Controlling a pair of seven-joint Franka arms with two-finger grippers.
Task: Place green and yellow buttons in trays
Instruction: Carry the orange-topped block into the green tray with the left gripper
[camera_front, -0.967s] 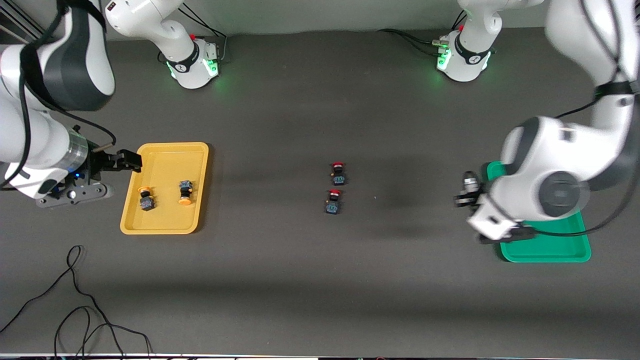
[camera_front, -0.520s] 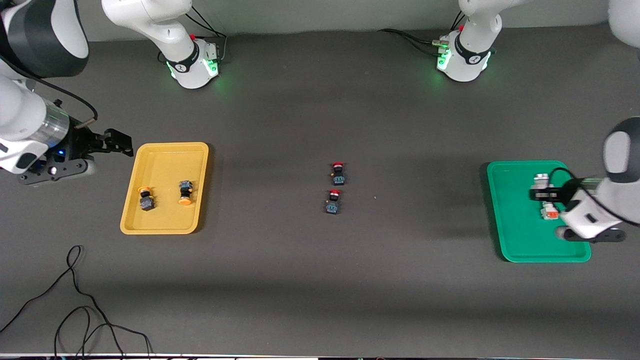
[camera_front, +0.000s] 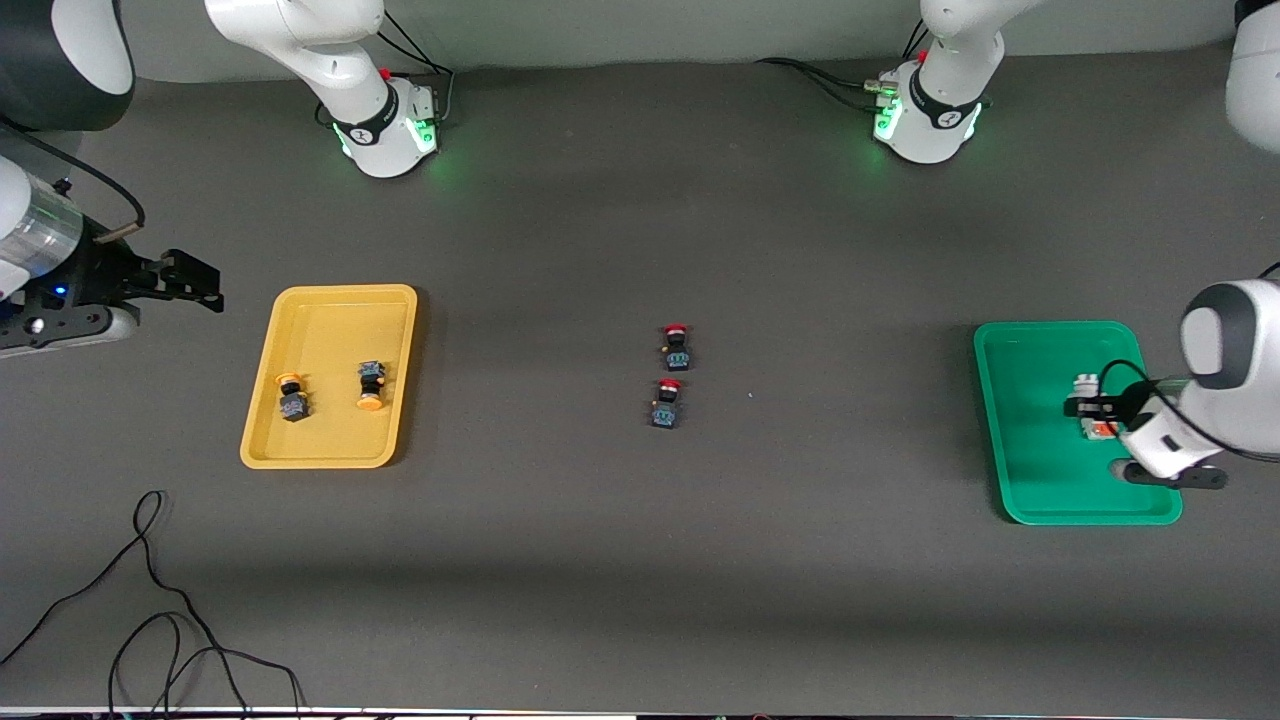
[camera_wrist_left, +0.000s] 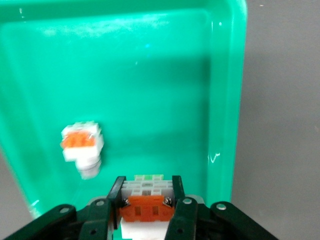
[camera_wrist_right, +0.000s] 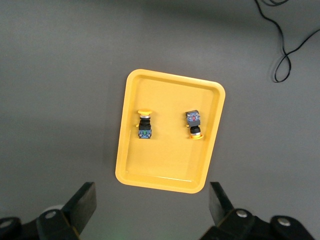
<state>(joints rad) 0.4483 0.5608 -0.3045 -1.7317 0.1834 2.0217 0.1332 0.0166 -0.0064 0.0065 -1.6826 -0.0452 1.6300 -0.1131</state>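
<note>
While the left gripper (camera_wrist_left: 148, 206) hangs over the green tray (camera_front: 1030, 480), its fingers pinch a white button (camera_wrist_left: 146, 207) (orange face toward the wrist camera), and a second white button (camera_wrist_left: 82, 145) lies in the same tray just beside it. Both yellow-capped buttons (camera_front: 292, 395) (camera_front: 371, 386) lie in the yellow tray (camera_front: 330, 455). Spread wide and empty, the right gripper (camera_front: 195, 278) hovers over bare table off that tray's edge, toward the right arm's end.

2 red-capped switches (camera_front: 672, 375) lie between yellow tray (camera_front: 330, 300) and green tray (camera_front: 1030, 480).
</note>
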